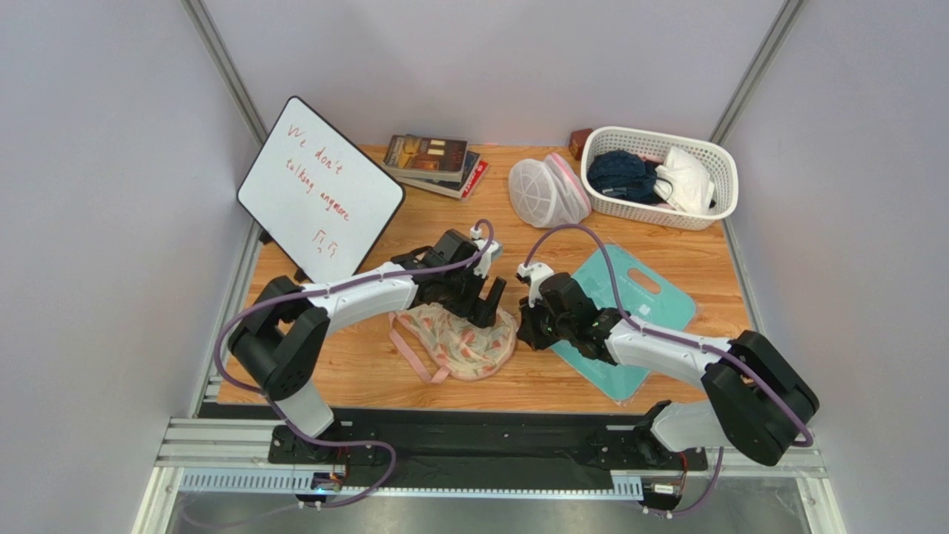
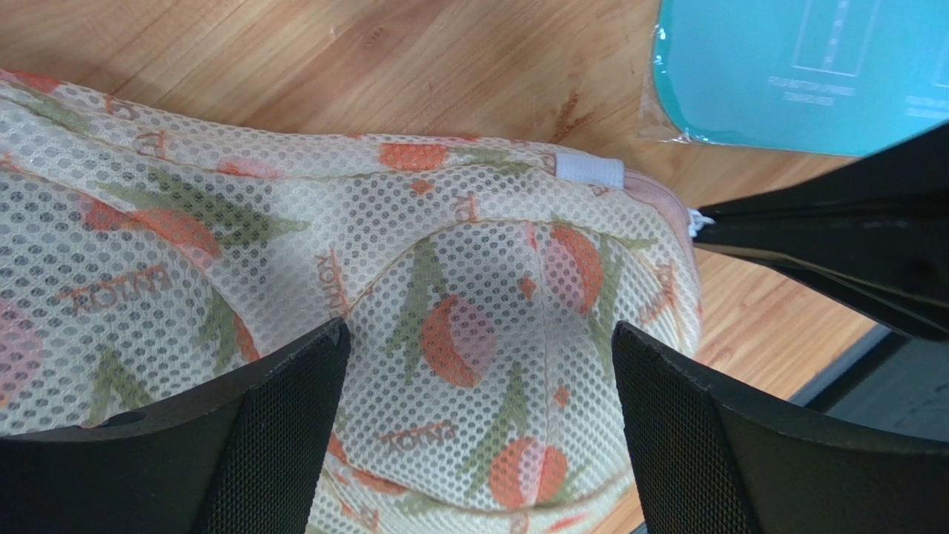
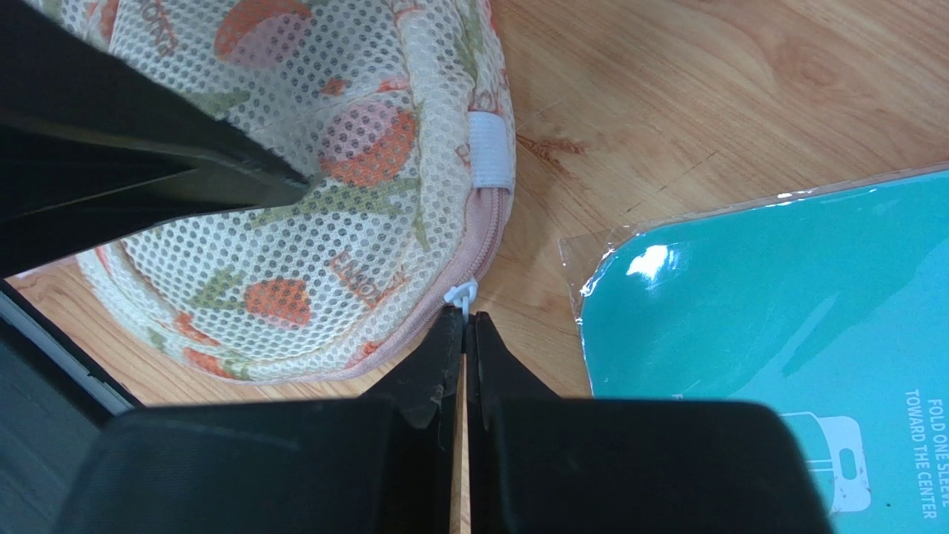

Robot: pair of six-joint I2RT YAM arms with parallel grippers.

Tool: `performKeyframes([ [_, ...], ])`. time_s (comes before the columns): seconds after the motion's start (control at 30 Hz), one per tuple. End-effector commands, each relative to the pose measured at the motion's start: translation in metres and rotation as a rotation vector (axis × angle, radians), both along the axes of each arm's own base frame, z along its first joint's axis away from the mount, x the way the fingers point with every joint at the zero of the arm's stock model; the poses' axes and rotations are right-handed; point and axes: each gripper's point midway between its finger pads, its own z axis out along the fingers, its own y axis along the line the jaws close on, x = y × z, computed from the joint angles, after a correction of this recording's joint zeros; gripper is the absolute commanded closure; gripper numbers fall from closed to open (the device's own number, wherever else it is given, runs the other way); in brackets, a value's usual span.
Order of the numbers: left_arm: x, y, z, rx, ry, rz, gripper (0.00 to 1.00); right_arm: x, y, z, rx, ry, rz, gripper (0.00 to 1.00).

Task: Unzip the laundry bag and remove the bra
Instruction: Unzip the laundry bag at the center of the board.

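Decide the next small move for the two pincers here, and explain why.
Probably close the open left pincer on the laundry bag to anchor it. The right pincer is shut on the white zipper pull at the bag's pink edge, and nothing else holds the bag, so pulling now would likely drag it.

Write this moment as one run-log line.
left gripper: open over laundry bag | right gripper: shut on zipper pull
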Motion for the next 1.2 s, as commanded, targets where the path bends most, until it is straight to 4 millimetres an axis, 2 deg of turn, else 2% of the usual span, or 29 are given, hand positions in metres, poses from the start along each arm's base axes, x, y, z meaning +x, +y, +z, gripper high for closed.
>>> performKeyframes([
  [0.0, 0.014, -0.008, 0.007, 0.007, -0.049, -0.009, 0.07, 0.011, 0.012, 0.022, 0.052, -0.056, 0.024, 1.00],
  [0.13, 0.012, -0.005, -0.009, 0.037, -0.028, -0.003, 0.12, 0.012, 0.012, 0.022, 0.052, -0.059, 0.022, 1.00],
  [0.17, 0.009, -0.005, -0.017, 0.049, -0.011, -0.004, 0.18, 0.012, 0.012, 0.022, 0.052, -0.056, 0.022, 1.00],
  [0.23, 0.006, -0.005, -0.024, 0.053, 0.004, -0.002, 0.24, 0.011, 0.012, 0.021, 0.052, -0.052, 0.024, 1.00],
  [0.53, -0.001, -0.001, -0.046, 0.075, 0.036, 0.016, 0.70, 0.011, 0.013, 0.022, 0.056, -0.052, 0.025, 1.00],
  [0.57, -0.003, -0.001, -0.049, 0.078, 0.044, 0.014, 0.78, 0.011, 0.012, 0.021, 0.057, -0.050, 0.024, 1.00],
  [0.7, -0.004, 0.001, -0.059, 0.089, 0.060, 0.024, 1.00, 0.007, 0.010, 0.020, 0.054, -0.041, 0.027, 1.00],
  [1.07, 0.014, 0.003, -0.065, 0.109, 0.059, 0.137, 1.00, -0.011, -0.007, 0.006, 0.023, 0.017, -0.013, 1.00],
  [1.17, 0.018, 0.003, -0.065, 0.087, 0.067, 0.167, 1.00, -0.017, -0.006, 0.007, 0.035, 0.021, -0.011, 1.00],
])
